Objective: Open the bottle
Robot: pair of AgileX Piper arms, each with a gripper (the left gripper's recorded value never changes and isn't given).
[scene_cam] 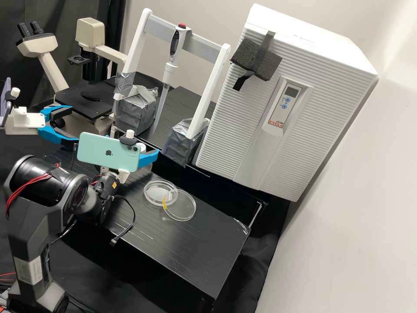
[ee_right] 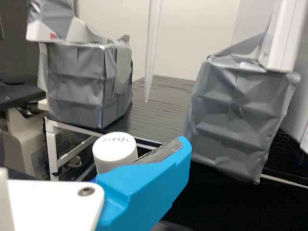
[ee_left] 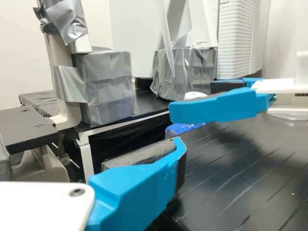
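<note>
A small bottle with a white cap (ee_right: 114, 148) stands on the black bench between the two taped blocks' front side. My right gripper (scene_cam: 150, 154) is open at the bottle below the cap, one blue finger (ee_right: 154, 178) near its side. In the left wrist view the cap (ee_left: 195, 95) peeks out behind that gripper's near finger (ee_left: 216, 106). My left gripper (scene_cam: 74, 126) hangs open at the far left, well apart from the bottle, with nothing between its fingers (ee_left: 139, 187).
A microscope (scene_cam: 82, 93) stands at the back left. A pipette (scene_cam: 171, 56) hangs from a white stand on two taped blocks (scene_cam: 134, 108). The large white ribbed machine (scene_cam: 282, 100) fills the right. Two petri dishes (scene_cam: 173, 202) lie mid-bench near a loose cable (scene_cam: 124, 217).
</note>
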